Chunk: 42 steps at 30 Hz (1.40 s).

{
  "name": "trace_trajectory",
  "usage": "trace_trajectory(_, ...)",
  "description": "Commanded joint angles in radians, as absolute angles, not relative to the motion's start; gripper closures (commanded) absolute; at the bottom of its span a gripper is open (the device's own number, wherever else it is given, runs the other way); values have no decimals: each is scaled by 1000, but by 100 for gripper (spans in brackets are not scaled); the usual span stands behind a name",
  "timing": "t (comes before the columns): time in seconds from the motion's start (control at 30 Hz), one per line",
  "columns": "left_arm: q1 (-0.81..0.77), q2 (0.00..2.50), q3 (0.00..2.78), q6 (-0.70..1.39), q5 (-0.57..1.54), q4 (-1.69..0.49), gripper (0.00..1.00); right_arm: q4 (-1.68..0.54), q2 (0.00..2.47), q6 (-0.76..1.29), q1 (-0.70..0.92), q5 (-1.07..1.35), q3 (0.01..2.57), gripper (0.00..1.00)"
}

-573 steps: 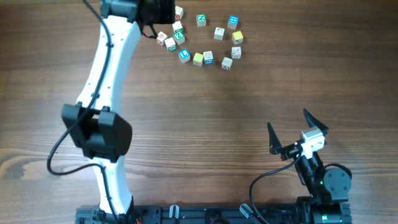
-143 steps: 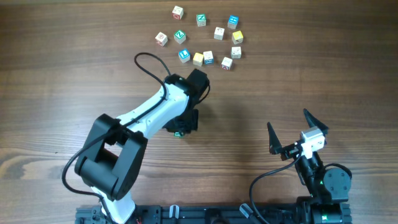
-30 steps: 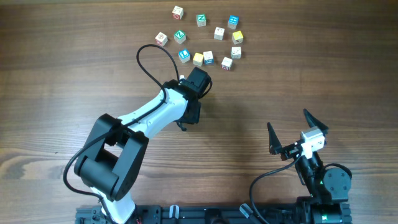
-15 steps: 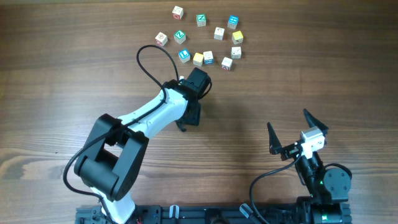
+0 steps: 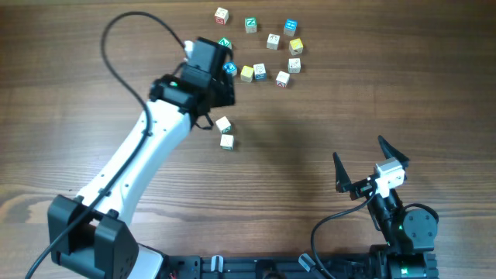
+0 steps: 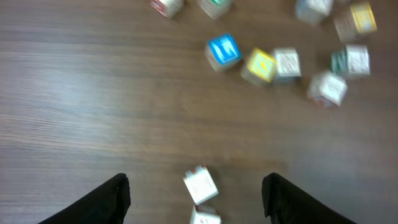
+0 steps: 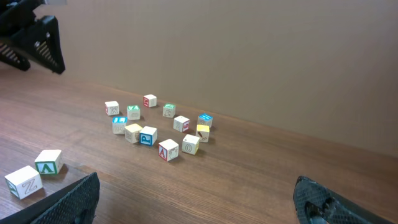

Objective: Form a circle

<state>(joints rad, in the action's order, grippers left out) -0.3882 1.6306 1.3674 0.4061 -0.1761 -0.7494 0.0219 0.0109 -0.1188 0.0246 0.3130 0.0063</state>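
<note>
- Looking down through the left wrist camera, I see the left claw (image 6: 196,186) hanging spread apart and holding nothing. Two loose cubes (image 6: 200,185) lie on the wooden table (image 6: 74,93) between its fingertips, one just beside the other. The ring of letter cubes (image 6: 260,65) sits farther off along the top edge, slightly blurred, with a blue-faced and a yellow cube nearest.
- From overhead, the left arm (image 5: 147,147) stretches diagonally to the ring's left side at the far end of the table and covers part of it. The loose pair lies apart from the ring. The right claw (image 5: 363,161) rests low at the right, fingers splayed wide and empty.
- Through the right wrist camera, the ring sits mid-table. The loose pair shows at lower left, one cube with a green letter, the other a Z.
</note>
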Motion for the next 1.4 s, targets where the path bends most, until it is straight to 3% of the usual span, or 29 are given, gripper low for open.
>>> trace_trajectory(0.0, -303, 1655, 1373, 454, -192, -703, 54, 25, 5, -130, 27, 310, 5, 0)
trace_trajectory(0.1, -234, 1705, 1373, 488, -179, -671, 96, 25, 5, -129, 27, 310, 5, 0)
trace_trajectory(0.53, -200, 1916, 1373, 476, -46, -614, 96, 25, 5, -130, 27, 310, 5, 0)
trace_trajectory(0.67, -201, 1953, 1371, 476, 128, -635, 96, 25, 5, -129, 27, 310, 5, 0)
trace_trajectory(1.37, -263, 1979, 1288, 479, 129, -624, 96, 24, 5, -130, 27, 310, 5, 0)
